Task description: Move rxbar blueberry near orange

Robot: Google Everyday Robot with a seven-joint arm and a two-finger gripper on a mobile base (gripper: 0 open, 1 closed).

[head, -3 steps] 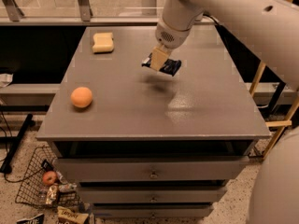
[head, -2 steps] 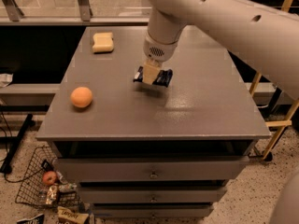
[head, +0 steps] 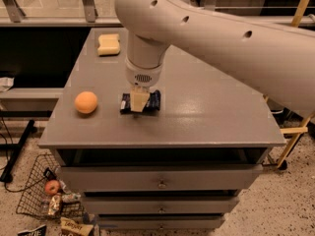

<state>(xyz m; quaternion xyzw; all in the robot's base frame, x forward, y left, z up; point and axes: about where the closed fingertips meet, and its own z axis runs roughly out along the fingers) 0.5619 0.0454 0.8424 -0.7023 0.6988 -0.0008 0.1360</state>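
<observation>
The rxbar blueberry [head: 153, 101], a dark navy flat bar, is at the front of the grey cabinet top [head: 206, 107], about level with the orange. My gripper [head: 139, 101] reaches down from the big white arm and is shut on the bar across its middle, its tan fingers [head: 138, 100] covering part of the wrapper. The orange [head: 86, 102] sits to the left of the bar, a short gap away, near the cabinet's front left edge.
A pale yellow sponge [head: 109, 44] lies at the back left of the top. Below left on the floor a wire basket [head: 47, 195] holds a red apple [head: 51, 187] and snack packets. Drawers face me under the top.
My gripper has carried the bar from the middle right of the top leftward and toward the front, down close to the surface beside the orange.
</observation>
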